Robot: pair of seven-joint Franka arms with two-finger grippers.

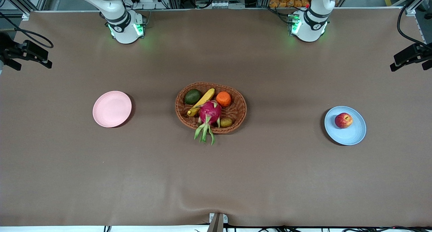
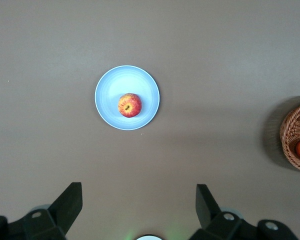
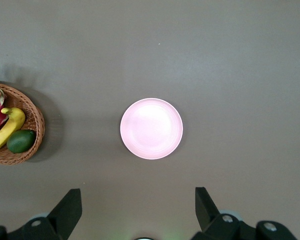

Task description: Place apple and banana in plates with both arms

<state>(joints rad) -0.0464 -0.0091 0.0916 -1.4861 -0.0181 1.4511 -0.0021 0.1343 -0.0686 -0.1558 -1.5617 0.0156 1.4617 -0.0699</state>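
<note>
Apple [image 2: 129,105] on blue plate [image 2: 107,85]

Brown table [image 1: 216,178]: pink plate [image 1: 112,109], basket [image 1: 239,107], blue plate [image 1: 352,134].

- My left white jointed arm [image 1: 315,19] rises from its green-lit base, folded back high above the table; it waits.
- My left black two-finger gripper [image 2: 139,207] hangs in the air, pointing straight down, fingers [image 2: 67,202] spread wide and holding nothing.
- My right white jointed arm [image 1: 116,17] stands the same way.
- My right black two-finger gripper [image 3: 138,210] hangs likewise, fingers [image 3: 69,206] wide apart, empty.
</note>
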